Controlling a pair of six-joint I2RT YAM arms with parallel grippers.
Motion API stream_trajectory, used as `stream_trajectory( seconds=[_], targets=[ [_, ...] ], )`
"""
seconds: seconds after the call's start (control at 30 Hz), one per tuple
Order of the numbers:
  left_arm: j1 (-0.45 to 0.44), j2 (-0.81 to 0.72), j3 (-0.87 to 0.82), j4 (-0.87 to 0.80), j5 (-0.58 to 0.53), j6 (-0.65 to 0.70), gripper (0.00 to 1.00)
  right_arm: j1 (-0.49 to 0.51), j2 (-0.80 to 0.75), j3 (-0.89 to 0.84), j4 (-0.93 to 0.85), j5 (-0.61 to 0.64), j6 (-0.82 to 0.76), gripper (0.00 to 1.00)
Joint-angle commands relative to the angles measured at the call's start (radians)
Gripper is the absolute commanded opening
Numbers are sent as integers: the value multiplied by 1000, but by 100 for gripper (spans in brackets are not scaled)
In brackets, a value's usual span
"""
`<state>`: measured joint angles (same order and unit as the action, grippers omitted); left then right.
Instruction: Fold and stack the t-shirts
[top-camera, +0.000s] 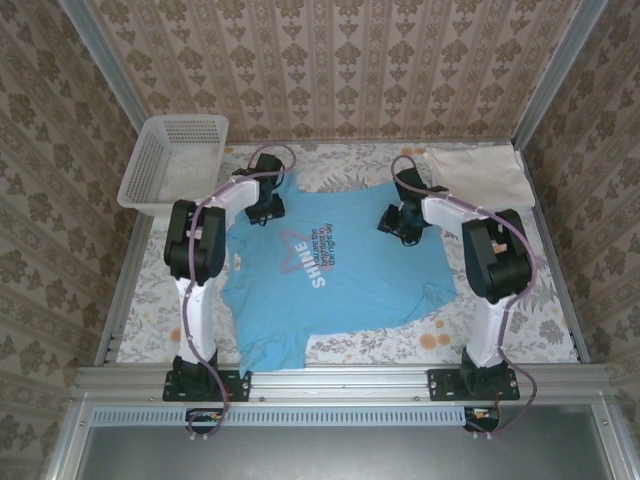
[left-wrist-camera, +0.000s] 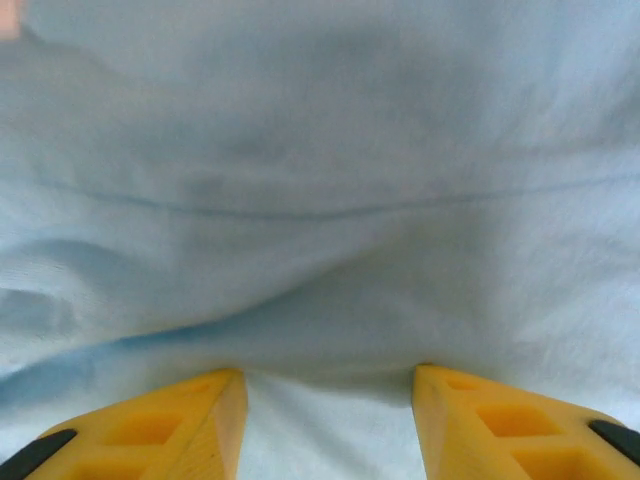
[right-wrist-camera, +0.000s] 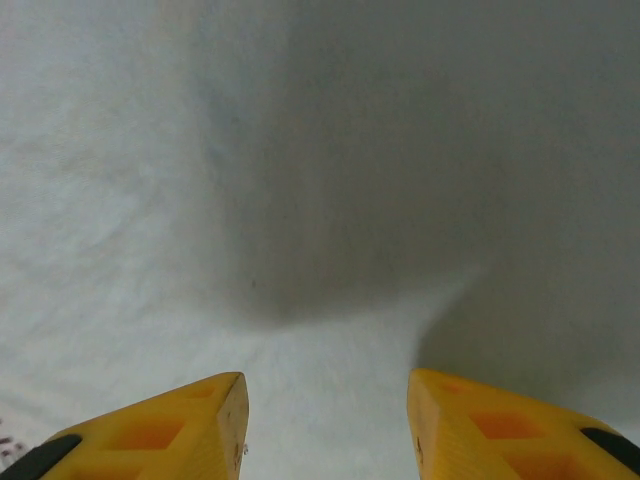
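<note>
We see the light blue t-shirt (top-camera: 330, 285) spread flat, print up, across the middle of the patterned table (top-camera: 520, 335), and the cream-white t-shirt (top-camera: 482, 176) folded at the far right corner. The left gripper (top-camera: 265, 208) hangs low over the blue shirt's far left edge and the right gripper (top-camera: 404, 226) over its far right part, each with yellow fingers (left-wrist-camera: 190, 425) about half open, pinching nothing. The wrist cameras give only blurred cloth, so we cannot tell whether the fingertips touch it.
</note>
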<state>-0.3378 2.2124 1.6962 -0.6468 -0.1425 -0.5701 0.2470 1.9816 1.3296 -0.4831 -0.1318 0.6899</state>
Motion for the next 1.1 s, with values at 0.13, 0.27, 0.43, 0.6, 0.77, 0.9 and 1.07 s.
stream_trajectory(
  seconds=[0.13,0.27,0.43,0.6,0.77,0.9,1.07],
  targets=[
    [94,256,349,-157,35,76,49,-20,152,212,-41,-7,54,48],
    [114,369,590,-229,69,98,51,-32,199,316,-49,-1,59,50],
    [119,506,949,-353,133,140,58,-33,279,523,-152,-8,25,53],
    [112,322,846,-350,229,116,70,-14,101,490,-162,33,-41,63],
    [72,-114,369,-131,284,64,84,-9,-234,116,-65,41,-76,67],
    [17,-453,7,9,268,5,85,-9,-438,-163,-69,23,-107,61],
    [-20,-825,-455,48,152,-71,75,14,-500,-299,-157,68,-163,49]
  ],
)
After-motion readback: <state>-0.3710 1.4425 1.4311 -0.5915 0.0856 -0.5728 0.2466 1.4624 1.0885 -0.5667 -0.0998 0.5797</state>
